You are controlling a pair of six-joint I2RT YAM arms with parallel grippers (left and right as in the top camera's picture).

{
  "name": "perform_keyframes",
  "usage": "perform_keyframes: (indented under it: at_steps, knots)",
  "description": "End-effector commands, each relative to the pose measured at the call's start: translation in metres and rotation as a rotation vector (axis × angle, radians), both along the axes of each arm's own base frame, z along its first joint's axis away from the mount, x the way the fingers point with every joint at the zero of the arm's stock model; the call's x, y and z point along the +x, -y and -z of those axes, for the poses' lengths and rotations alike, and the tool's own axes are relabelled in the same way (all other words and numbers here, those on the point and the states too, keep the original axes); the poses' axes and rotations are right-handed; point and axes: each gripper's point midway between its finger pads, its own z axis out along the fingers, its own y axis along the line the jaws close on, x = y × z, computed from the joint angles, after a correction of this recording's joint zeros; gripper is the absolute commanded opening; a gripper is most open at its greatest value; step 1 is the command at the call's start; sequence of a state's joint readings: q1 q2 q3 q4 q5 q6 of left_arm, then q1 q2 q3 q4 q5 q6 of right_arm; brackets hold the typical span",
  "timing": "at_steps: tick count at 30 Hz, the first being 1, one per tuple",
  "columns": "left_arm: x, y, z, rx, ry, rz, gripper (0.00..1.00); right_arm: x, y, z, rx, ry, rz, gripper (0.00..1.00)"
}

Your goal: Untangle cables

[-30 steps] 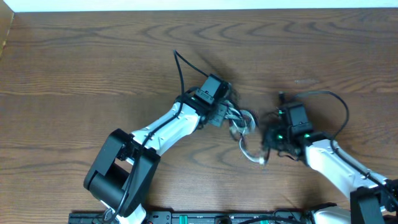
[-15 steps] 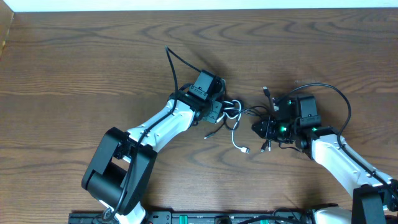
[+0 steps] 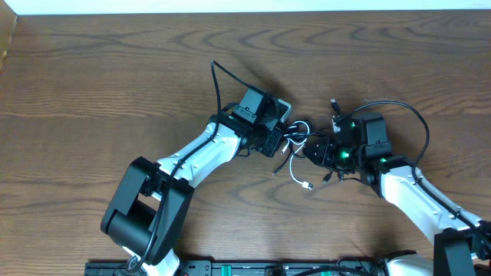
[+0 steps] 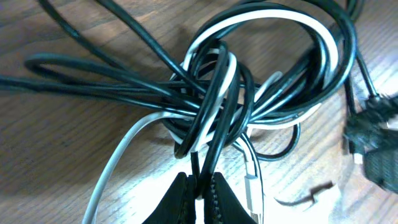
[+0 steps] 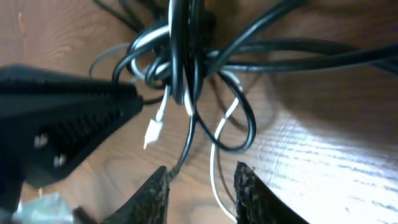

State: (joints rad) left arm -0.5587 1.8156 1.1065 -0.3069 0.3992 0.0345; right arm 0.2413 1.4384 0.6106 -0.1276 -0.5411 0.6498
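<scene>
Cables (image 4: 214, 93): black cable (image 5: 180, 50) and white cable (image 4: 118, 154) wound into tight knot of overlapping loops, white threaded through black. In overhead view knot sits at frame centre on wooden table (image 3: 115, 69), between both grippers; white tail with plug trails toward lower centre.

Left gripper (image 4: 200, 186): jaws pinched closed on black strand at knot's lower edge.

Right gripper (image 5: 199, 186): jaws parted, gripping nothing; black and white strands hang loose into gap, knot just above.
</scene>
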Motion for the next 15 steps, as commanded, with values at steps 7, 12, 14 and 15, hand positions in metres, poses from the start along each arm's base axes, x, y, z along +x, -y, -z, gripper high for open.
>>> perform_keyframes:
  at_steps: [7,12,14,15]
  knots:
    - [-0.001,0.008,-0.011,-0.039,0.012,0.034,0.09,0.031,0.009,0.004,-0.144,0.076,0.201,0.29]
    - [-0.001,0.008,-0.011,-0.040,0.013,0.034,0.09,0.035,0.003,0.016,-0.161,0.075,0.216,0.24]
    - [-0.001,0.008,-0.011,-0.040,0.014,0.035,0.09,0.041,0.000,0.019,-0.154,0.087,0.219,0.24]
    - [-0.001,0.008,-0.011,-0.040,0.014,0.035,0.09,0.044,-0.002,0.020,-0.148,0.099,0.221,0.23]
